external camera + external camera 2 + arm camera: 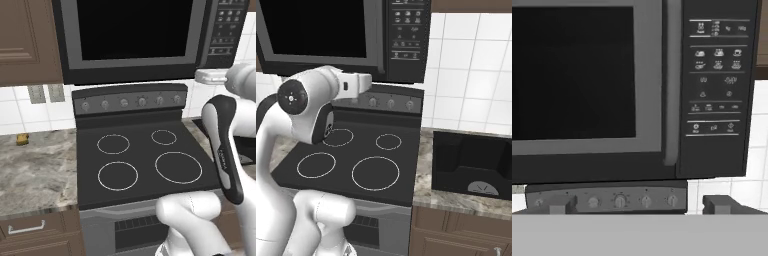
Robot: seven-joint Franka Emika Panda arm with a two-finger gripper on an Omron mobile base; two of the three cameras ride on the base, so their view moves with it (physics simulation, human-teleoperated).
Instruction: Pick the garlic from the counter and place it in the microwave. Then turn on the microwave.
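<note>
The microwave [587, 75] hangs above the stove with its door closed. Its long grey bar handle [671, 85] and the button panel [717, 85] are straight ahead in the hand view. My gripper [642, 205] is open and empty, facing the microwave front, with its two fingertips [562, 204] set wide apart low in that view. The white wrist [356, 82] is raised just below the microwave [331, 30], over the stove's back edge. The garlic is out of view. The marbled counter [35, 170] lies to the left of the stove.
A black stovetop [140, 160] with white rings and a knob panel [130, 102] sits under the microwave. A small yellow-brown block [21, 139] lies on the left counter. A black sink is set into the right counter [428, 192]. Brown cabinets [25, 40] hang upper left.
</note>
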